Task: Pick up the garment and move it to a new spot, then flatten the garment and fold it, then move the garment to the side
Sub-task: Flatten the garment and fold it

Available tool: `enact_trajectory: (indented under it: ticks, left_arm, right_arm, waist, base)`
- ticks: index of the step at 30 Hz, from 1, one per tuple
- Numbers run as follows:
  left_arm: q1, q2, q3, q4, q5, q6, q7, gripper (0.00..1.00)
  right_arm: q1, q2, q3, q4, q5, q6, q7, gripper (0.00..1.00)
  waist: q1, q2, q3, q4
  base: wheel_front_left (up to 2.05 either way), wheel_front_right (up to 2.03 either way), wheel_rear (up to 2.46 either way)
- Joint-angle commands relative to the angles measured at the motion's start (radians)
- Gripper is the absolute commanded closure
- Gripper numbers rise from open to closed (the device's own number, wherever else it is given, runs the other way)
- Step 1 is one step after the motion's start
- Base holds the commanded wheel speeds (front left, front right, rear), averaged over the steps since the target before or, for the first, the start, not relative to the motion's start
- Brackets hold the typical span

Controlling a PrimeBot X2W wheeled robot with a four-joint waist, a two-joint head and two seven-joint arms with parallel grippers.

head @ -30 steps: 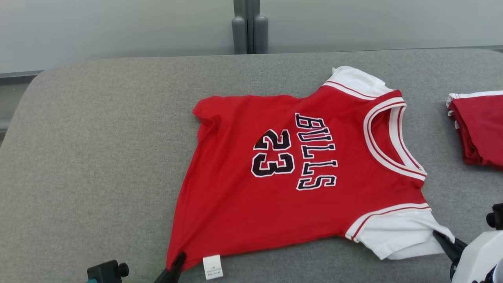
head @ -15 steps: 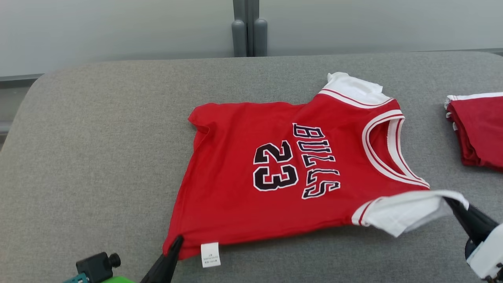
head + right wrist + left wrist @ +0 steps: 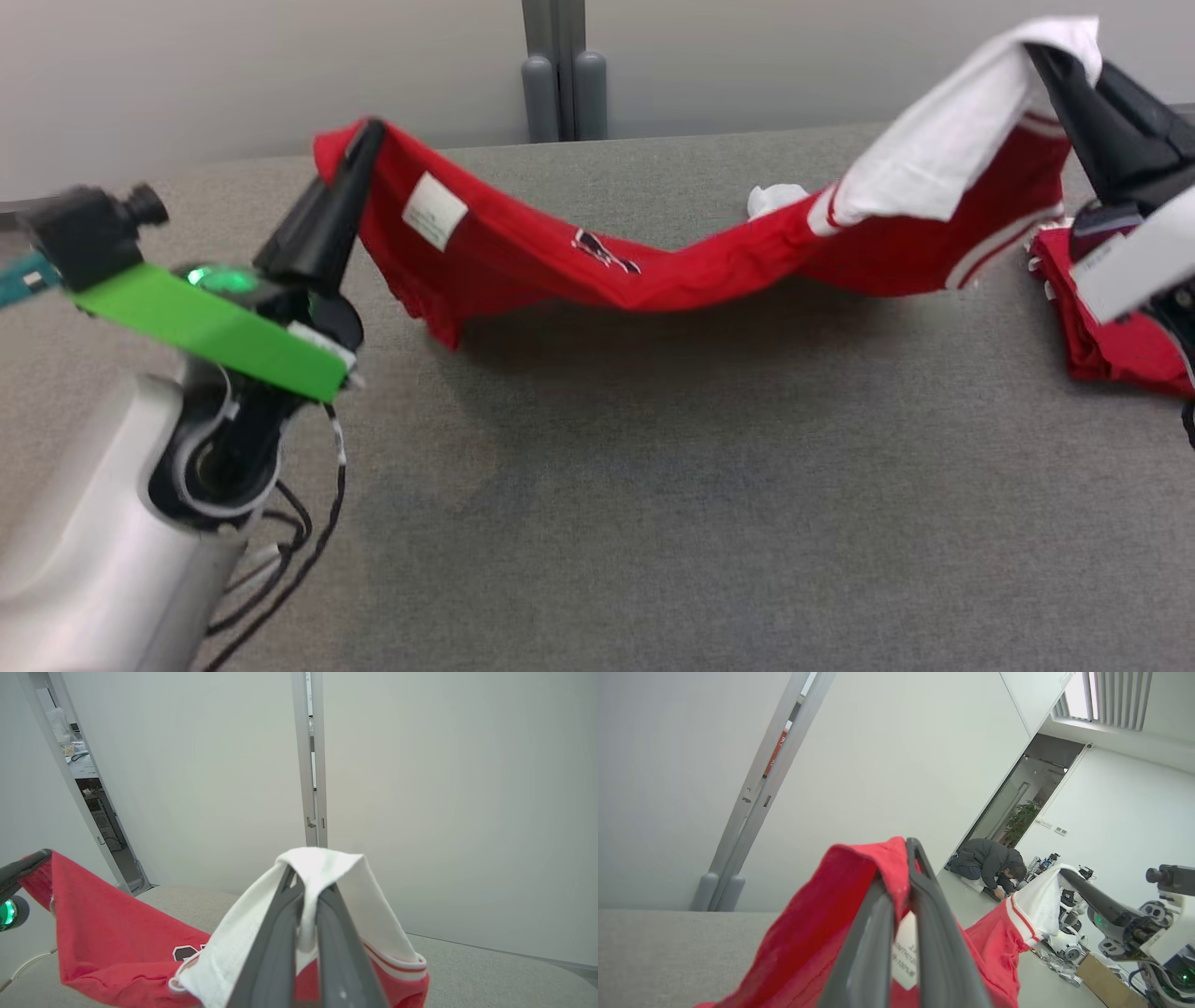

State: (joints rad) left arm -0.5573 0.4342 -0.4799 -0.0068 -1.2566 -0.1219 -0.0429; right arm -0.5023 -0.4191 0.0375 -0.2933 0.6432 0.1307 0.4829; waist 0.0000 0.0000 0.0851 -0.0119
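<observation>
**Garment lifted off the counter and slung between both arms**

A second ago the red garment [image 3: 597, 266] lay flat, print up, on the grey counter [image 3: 653, 523]. Now you have it raised and stretched between the two arms, sagging in the middle. The sag looks as if it hangs clear of the counter, though motion blur makes that hard to settle. The head view itself has moved only slightly, so read most of the shift as cloth travel. I judge you are in the pick-up-and-move step, with flattening and folding yet to come.

Your left gripper [image 3: 366, 140] is raised at the left, fingers pointing up and away. Its jaws are closed on the hem corner beside the white label [image 3: 434, 212]. Your right gripper [image 3: 1038, 51] sits higher, at the upper right, jaws clamped on the white sleeve [image 3: 943, 140]. It is above a second red garment [image 3: 1111, 345] lying at the counter's right.
</observation>
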Motion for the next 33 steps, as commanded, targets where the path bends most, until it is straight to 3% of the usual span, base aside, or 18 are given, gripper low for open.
enact_trajectory:
  ticks: [1,6,13,21,24,28,33]
  left_arm:
    - [-0.042,-0.008,0.011,0.012,0.0,0.007,0.001,1.0]
    - [-0.192,-0.041,0.042,0.063,-0.005,0.013,0.005,1.0]
    - [-0.349,-0.059,0.077,0.062,0.003,0.036,0.015,1.0]
    - [-0.527,-0.072,0.105,0.102,0.051,0.076,0.002,1.0]
    - [-0.562,-0.085,0.119,0.173,0.101,0.071,-0.077,1.0]
    - [-0.61,-0.103,0.163,0.28,0.219,0.063,-0.207,1.0]
    - [-0.648,-0.201,0.323,0.242,0.347,0.011,-0.221,1.0]
  right_arm:
    - [-0.045,-0.002,0.02,0.02,-0.009,0.0,-0.012,1.0]
    - [-0.233,-0.02,0.102,0.103,-0.023,0.0,-0.06,1.0]
    - [-0.438,-0.027,0.094,0.135,-0.025,0.0,-0.138,1.0]
    - [-0.606,0.002,0.089,0.284,-0.069,0.0,-0.183,1.0]
    - [-0.653,0.054,0.076,0.392,-0.127,0.0,-0.286,1.0]
    - [-0.746,0.147,0.025,0.522,-0.214,0.0,-0.499,1.0]
    - [-0.853,0.216,-0.024,0.575,-0.273,0.0,-0.709,1.0]
  waist:
    - [0.0,0.0,0.005,-0.013]
    - [0.0,0.0,0.018,-0.032]
    - [0.0,0.0,0.073,-0.053]
    - [0.0,0.0,0.238,-0.074]
    - [0.0,0.0,0.289,-0.081]
    - [0.0,0.0,0.302,-0.089]
    - [0.0,0.0,0.305,-0.082]
  base:
    - [0.0,0.0,0.0]
    - [0.0,0.0,0.0]
    - [0.0,0.0,0.0]
    - [0.0,0.0,0.0]
    - [0.0,0.0,0.0]
    - [0.0,0.0,0.0]
    - [0.0,0.0,0.0]
